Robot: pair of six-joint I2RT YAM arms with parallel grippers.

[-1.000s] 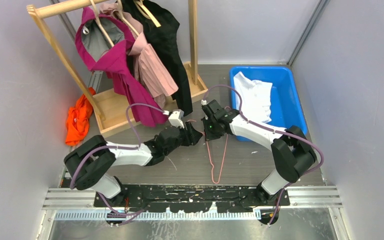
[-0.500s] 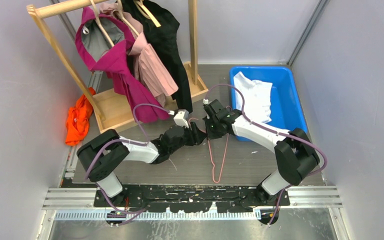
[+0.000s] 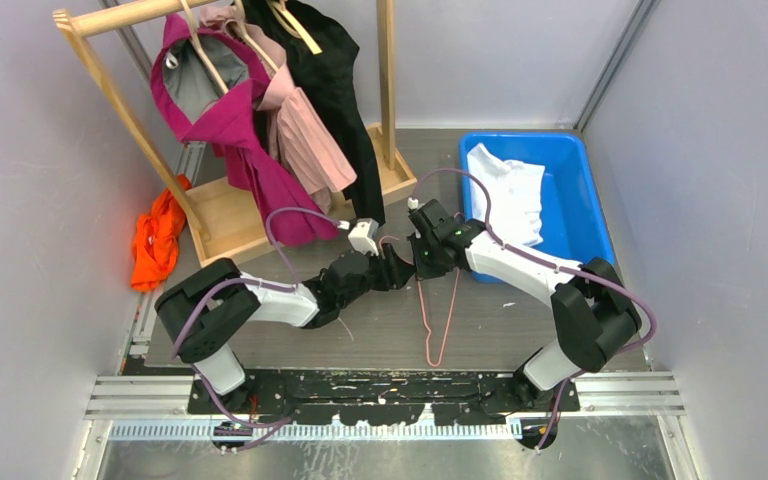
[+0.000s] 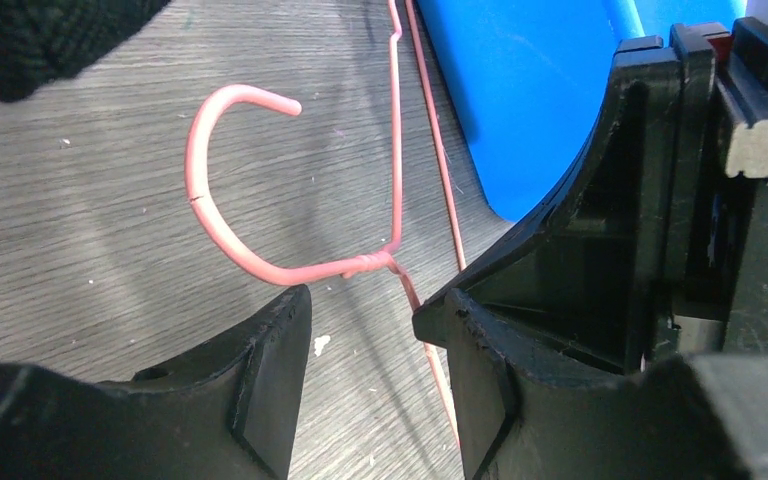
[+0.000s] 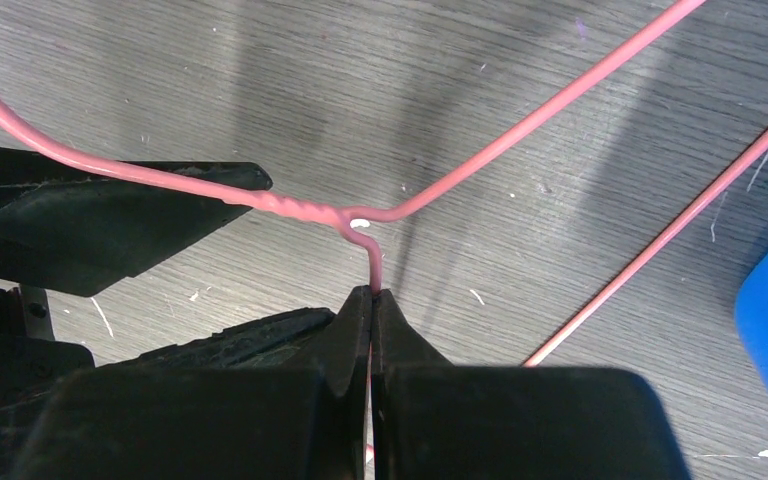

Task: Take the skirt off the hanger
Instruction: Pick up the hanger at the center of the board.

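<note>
Right gripper [image 5: 371, 300] is clamped tight on the bare pink wire hanger [image 5: 300, 207], just below its twisted neck. Left gripper [image 4: 360, 300] is partly open, jaws either side of that neck. The hanger's neck is held up off the table [image 3: 360, 330] beside the blue bin [image 3: 575, 200]. I can't tell which garment is the skirt.

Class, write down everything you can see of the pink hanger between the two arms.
The hanger is thin pink wire: an open curved hook, a twisted neck and two shoulders spreading into a long, narrow triangle. It looks bare where visible. Its neck is held up over the grey table, near the blue bin. The right tool is shut on one wire just below the twist. The left tool is open, straddling the neck.
</note>
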